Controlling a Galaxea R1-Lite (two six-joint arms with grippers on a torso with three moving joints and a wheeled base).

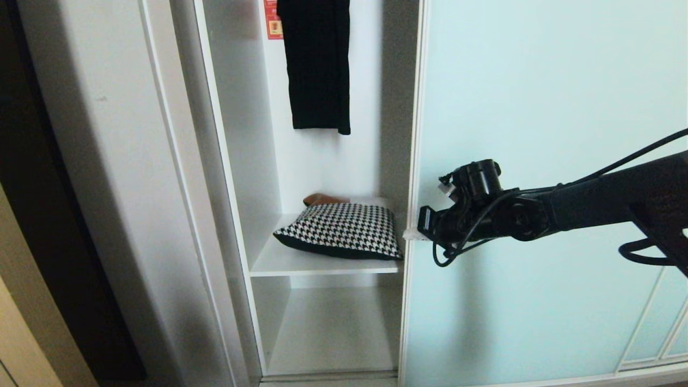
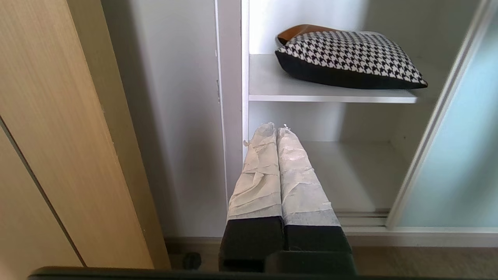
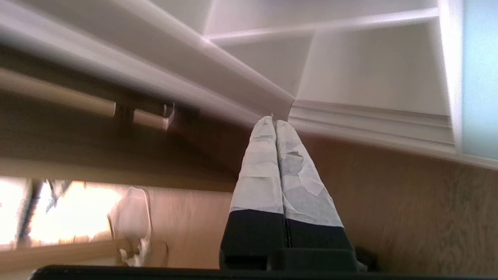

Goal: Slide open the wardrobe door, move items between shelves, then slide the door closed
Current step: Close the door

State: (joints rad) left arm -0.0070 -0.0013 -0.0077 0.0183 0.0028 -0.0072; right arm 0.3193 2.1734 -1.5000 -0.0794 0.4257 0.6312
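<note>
The sliding wardrobe door [image 1: 537, 161], frosted aqua glass, stands slid to the right, leaving the left compartment open. A houndstooth cushion [image 1: 341, 231] with a brown item behind it lies on the upper of two white shelves [image 1: 279, 263]; the lower shelf [image 1: 333, 328] is bare. My right gripper [image 1: 409, 235] is shut and empty, its taped fingertips at the door's left frame edge, level with the cushion. In the right wrist view, the right gripper [image 3: 274, 122] points toward the wardrobe's bottom corner. My left gripper [image 2: 276, 130] hangs low before the compartment, shut and empty, below the cushion [image 2: 350, 58].
A long black garment [image 1: 317, 64] hangs above the cushion, beside a red sticker [image 1: 273, 21]. The white side panel [image 1: 107, 188] bounds the opening on the left, with a tan wooden panel [image 2: 58, 136] beyond it. Wood floor [image 3: 389, 214] lies below the door track [image 2: 362, 217].
</note>
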